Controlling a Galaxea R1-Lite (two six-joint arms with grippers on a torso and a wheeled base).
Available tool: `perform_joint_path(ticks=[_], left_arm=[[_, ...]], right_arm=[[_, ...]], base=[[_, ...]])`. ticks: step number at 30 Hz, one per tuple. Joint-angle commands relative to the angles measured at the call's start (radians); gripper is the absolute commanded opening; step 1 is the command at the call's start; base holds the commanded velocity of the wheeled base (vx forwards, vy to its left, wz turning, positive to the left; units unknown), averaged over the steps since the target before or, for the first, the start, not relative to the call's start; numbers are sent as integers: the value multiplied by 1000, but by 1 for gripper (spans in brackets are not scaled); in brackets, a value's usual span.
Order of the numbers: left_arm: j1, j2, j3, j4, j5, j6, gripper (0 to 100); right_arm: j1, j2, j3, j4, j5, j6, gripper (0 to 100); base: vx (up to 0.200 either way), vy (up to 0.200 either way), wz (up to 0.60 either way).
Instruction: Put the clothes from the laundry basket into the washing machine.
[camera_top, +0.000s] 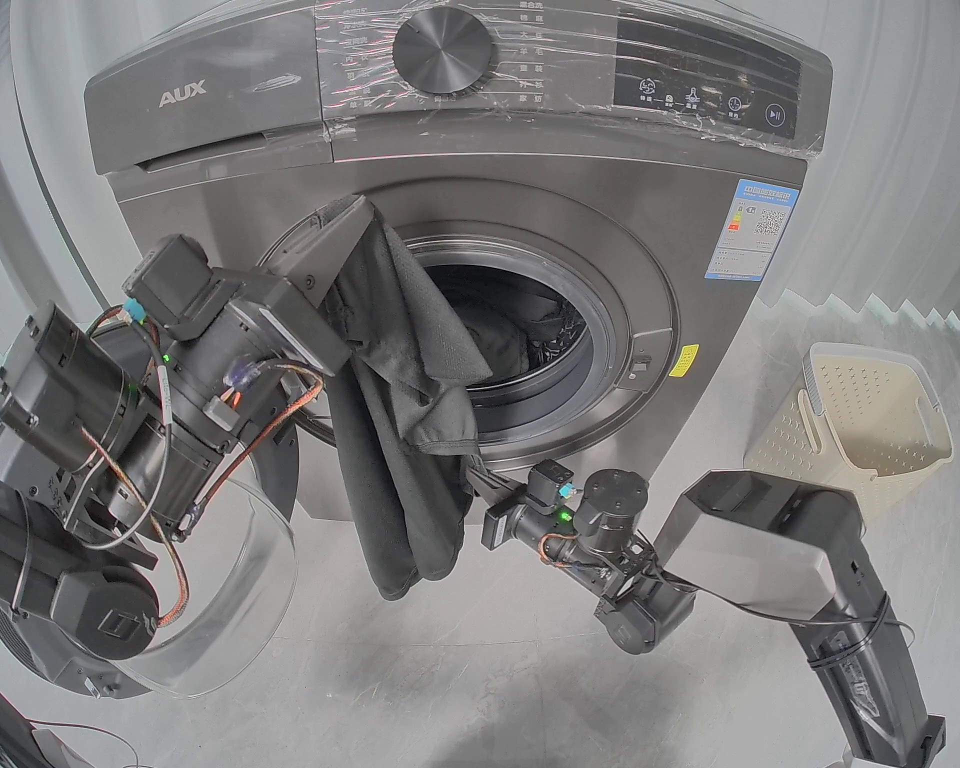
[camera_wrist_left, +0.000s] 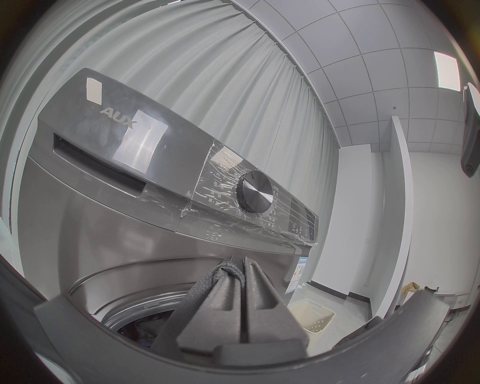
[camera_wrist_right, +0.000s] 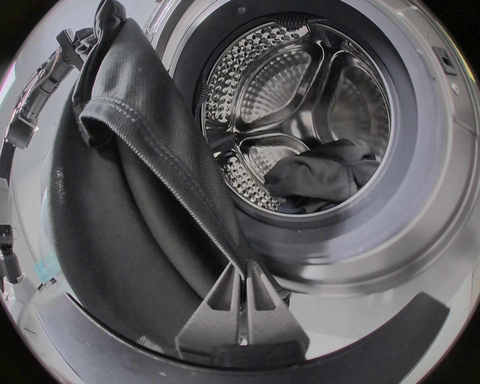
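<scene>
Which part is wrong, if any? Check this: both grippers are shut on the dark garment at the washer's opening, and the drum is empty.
The drum is not empty: the right wrist view shows dark clothes lying in it. The left gripper and right gripper are shut on the dark garment as stated.

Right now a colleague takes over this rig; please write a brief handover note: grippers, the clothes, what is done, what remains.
Left gripper: shut on the dark garment at its top, raised at the opening of the washing machine.
Right gripper: shut on the same garment's hem, lower, before the opening.
The garment hangs outside the drum; the door is open.
Done: other dark clothes lie in the drum.
Left: feed this garment in, release it; the laundry basket, on the floor to the right, shows no clothes.
</scene>
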Motion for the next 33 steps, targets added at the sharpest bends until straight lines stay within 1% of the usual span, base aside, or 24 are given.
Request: perform_joint_path(ticks=[1, 3, 4, 5, 6, 8, 9, 10, 11, 14, 16, 20, 21, 25, 26, 28, 33], left_arm=[[17, 12, 2, 1, 0, -1, 0], [41, 16, 7, 2, 0, -4, 0], [41, 16, 7, 2, 0, -4, 0], [64, 19, 13, 7, -1, -18, 0], [64, 19, 13, 7, -1, -18, 0], [87, 21, 40, 25, -1, -49, 0], [95, 25, 54, 35, -4, -53, 0], [95, 25, 54, 35, -4, -53, 0], [109, 32, 80, 55, -11, -55, 0], [115, 42, 108, 81, -12, -57, 0], [115, 48, 119, 91, -11, -57, 0], [115, 70, 152, 96, -6, -55, 0], [117, 87, 183, 82, 0, -52, 0], [115, 91, 201, 93, 3, -55, 0], [107, 96, 220, 97, 3, -55, 0], [103, 153, 263, 96, 3, -49, 0], [95, 262, 286, 88, -9, -44, 0]], right_arm=[[-31, -253, 300, -28, 13, 0, 0], [-39, -341, 402, -29, 24, 1, 0], [-39, -341, 402, -29, 24, 1, 0], [-48, -430, 508, -29, 29, 0, 0], [-48, -430, 508, -29, 29, 0, 0], [-57, -549, 623, -28, 33, -11, 0], [-59, -586, 652, -28, 39, -12, 0], [-59, -586, 652, -28, 39, -12, 0], [-59, -653, 705, -28, 50, -15, 0], [-53, -741, 771, -28, 52, -14, 0], [-48, -772, 796, -28, 50, -11, 0], [-60, -801, 797, -28, 50, -14, 0], [-73, -822, 797, -26, 53, -15, 0], [-85, -850, 808, -23, 64, -17, 0], [-87, -859, 808, -22, 75, -18, 0], [-74, -864, 802, -25, 79, -18, 0], [-51, -867, 805, -26, 82, -18, 0]], base=[[0, 0, 0], [0, 0, 0], [0, 0, 0], [0, 0, 0], [0, 0, 0], [0, 0, 0], [0, 0, 0], [0, 0, 0], [0, 0, 0], [0, 0, 0], [0, 0, 0], [0, 0, 0], [0, 0, 0], [0, 0, 0], [0, 0, 0], [0, 0, 0], [0, 0, 0]])
